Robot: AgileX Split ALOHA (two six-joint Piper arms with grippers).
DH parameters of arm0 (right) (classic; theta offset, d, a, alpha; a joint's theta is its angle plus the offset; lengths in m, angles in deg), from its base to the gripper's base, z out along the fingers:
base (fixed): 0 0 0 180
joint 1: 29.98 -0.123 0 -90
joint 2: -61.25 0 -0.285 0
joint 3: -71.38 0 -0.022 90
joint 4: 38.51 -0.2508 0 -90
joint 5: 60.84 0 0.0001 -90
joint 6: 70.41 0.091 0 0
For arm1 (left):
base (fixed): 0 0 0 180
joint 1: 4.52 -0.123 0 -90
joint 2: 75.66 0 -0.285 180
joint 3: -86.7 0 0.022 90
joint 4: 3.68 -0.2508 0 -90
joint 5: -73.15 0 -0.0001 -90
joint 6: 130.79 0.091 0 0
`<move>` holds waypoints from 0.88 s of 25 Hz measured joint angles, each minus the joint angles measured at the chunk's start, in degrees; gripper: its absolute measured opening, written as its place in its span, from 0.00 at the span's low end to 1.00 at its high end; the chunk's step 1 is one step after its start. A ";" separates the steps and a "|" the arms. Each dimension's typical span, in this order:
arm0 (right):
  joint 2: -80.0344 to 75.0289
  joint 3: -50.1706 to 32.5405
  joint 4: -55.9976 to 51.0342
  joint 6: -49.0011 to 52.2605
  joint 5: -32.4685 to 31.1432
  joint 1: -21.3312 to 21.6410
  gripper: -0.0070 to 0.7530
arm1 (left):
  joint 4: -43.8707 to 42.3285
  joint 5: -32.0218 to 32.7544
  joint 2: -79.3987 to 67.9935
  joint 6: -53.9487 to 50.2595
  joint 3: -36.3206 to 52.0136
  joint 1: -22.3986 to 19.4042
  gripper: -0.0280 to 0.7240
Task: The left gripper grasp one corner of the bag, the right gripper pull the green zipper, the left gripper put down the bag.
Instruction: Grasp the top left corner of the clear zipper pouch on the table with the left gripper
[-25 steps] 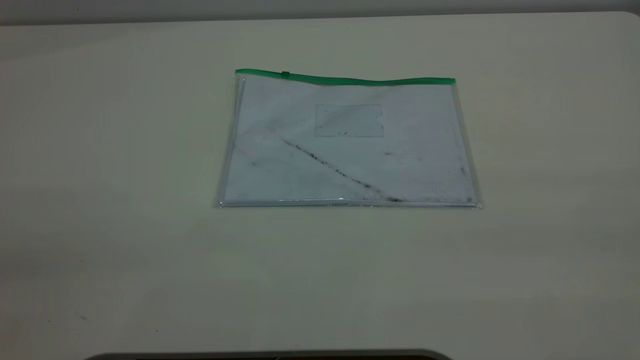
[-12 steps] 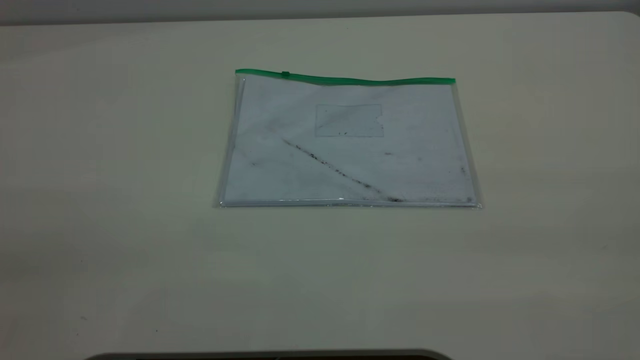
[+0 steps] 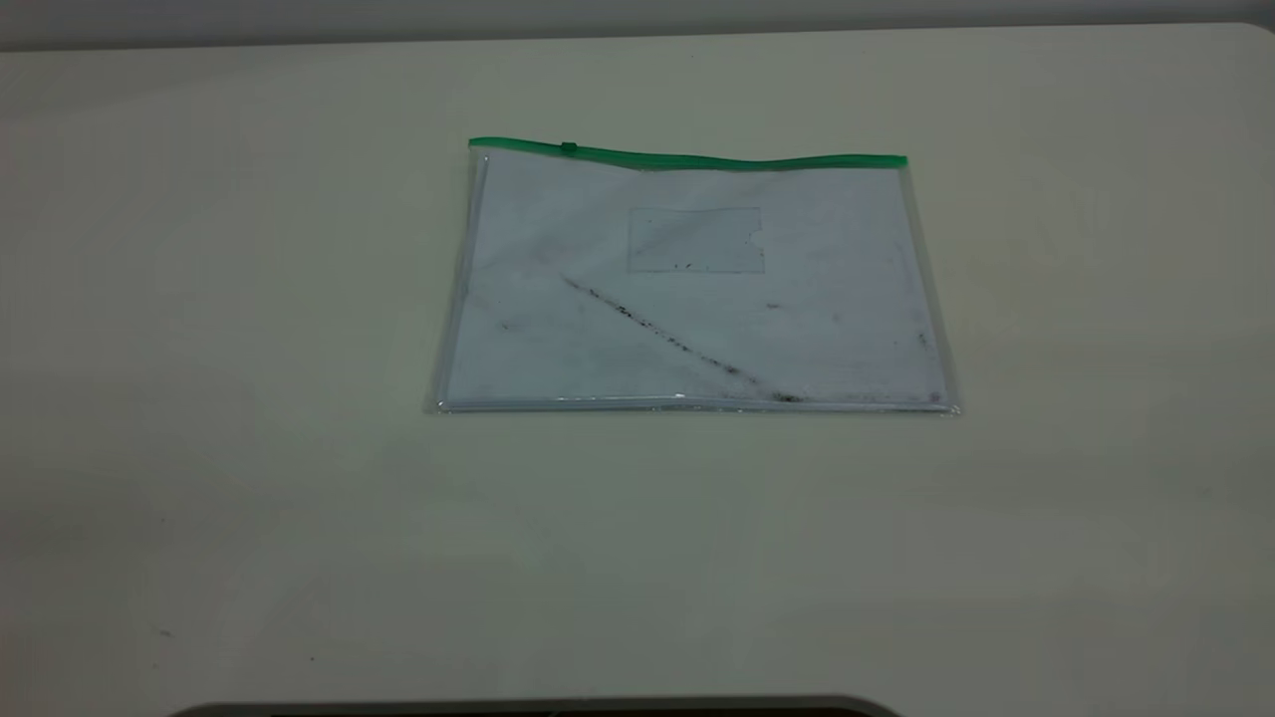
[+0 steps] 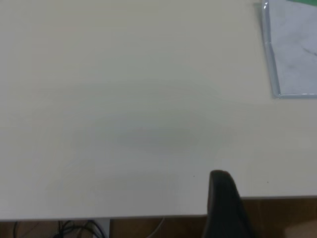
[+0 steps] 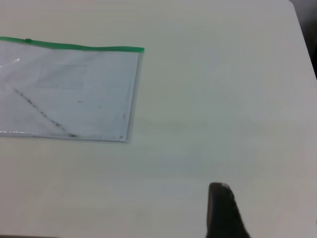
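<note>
Currently the left gripper (image 4: 225, 206) and right gripper (image 5: 224, 210) each show one dark finger over the table (image 3: 199, 448), well short of the bag (image 3: 697, 289); can't tell how open either is, neither holds anything. Bag lies flat mid-table, green zipper (image 3: 687, 157) along its far edge, slider near the far-left corner (image 3: 476, 145).

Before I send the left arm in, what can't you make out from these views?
- Left gripper: left wrist view shows one dark finger, the rest cut off by the frame edge; open or shut not visible.
- Right gripper: same in the right wrist view.
- Both arms: outside the exterior view.
- Green zipper slider: too small to tell whether the bag is sealed.
</note>
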 joint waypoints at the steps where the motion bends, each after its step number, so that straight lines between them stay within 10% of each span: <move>1: 0.00 0.00 0.00 0.00 0.00 0.00 0.65 | 0.00 0.00 0.00 0.00 0.00 0.00 0.70; 17: -1.13 0.00 -4.48 -0.32 0.81 0.00 0.65 | 0.16 -0.05 -0.21 -0.23 0.00 0.00 0.70; 22: -14.83 0.22 -12.84 -7.12 13.06 0.00 0.65 | 0.16 -6.38 -11.22 -0.23 -1.48 0.00 0.70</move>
